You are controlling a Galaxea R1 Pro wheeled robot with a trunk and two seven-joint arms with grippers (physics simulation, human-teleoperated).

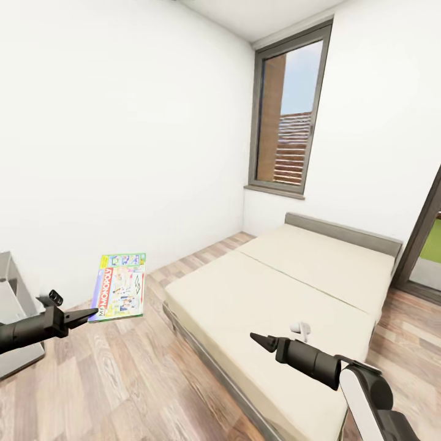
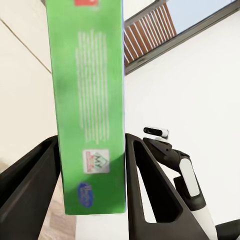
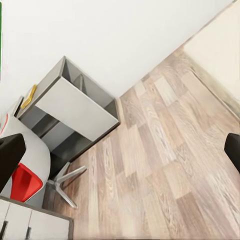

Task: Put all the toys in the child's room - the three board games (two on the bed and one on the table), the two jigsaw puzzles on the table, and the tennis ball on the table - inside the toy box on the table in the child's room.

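Left gripper (image 1: 86,316) extended forward beside bed (image 1: 288,288), jaws clamped on board game (image 1: 119,286). Right gripper (image 1: 262,340) over bed, jaws apart, holding nothing.

The cream bed (image 1: 288,288) stands on the wood plank floor (image 1: 122,380) in the corner under the window, a thin seam crossing its mattress. The small white object (image 1: 300,331) seen over the bed is the wrist camera on my right arm. The grey table (image 3: 75,107) also stands on the floor.

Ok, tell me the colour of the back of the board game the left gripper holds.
Green, with small white print; the board game shows it best in the left wrist view.
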